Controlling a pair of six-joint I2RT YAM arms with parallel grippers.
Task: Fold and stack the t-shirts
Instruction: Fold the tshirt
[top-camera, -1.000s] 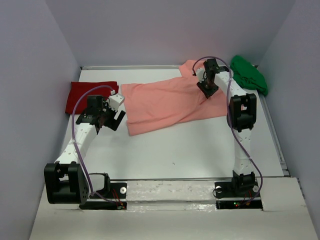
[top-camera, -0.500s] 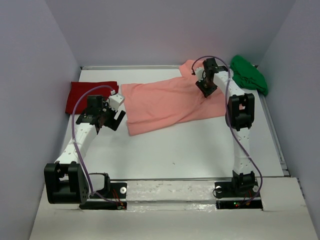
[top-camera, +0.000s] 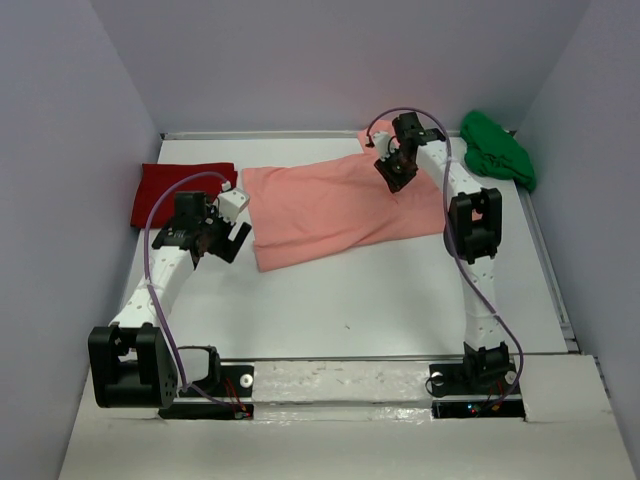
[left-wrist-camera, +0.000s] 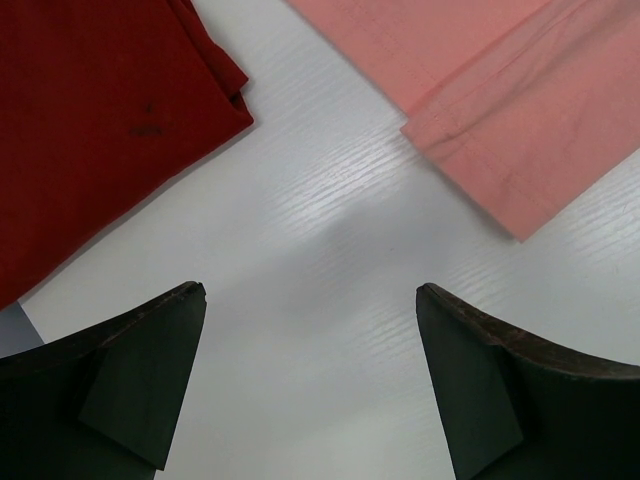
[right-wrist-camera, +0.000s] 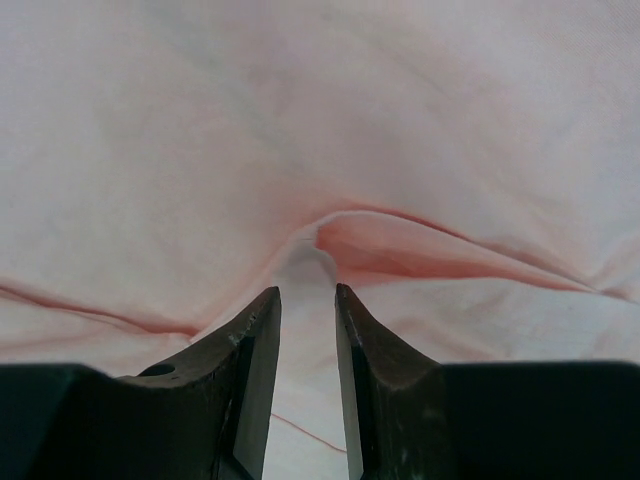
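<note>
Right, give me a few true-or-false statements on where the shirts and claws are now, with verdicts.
1. The left claw is open over bare table, between the deep red shirt and the salmon-pink shirt. True.
2. The green shirt lies at the left, beside the red one. False: it sits bunched in the far right corner.
3. The right claw is over the salmon-pink shirt, with cloth puckered at its tips. True.
4. The three shirts are stacked in one pile. False: they lie side by side across the table, none on top of another.
5. The left claw holds the deep red shirt. False: nothing is between its fingers.
</note>
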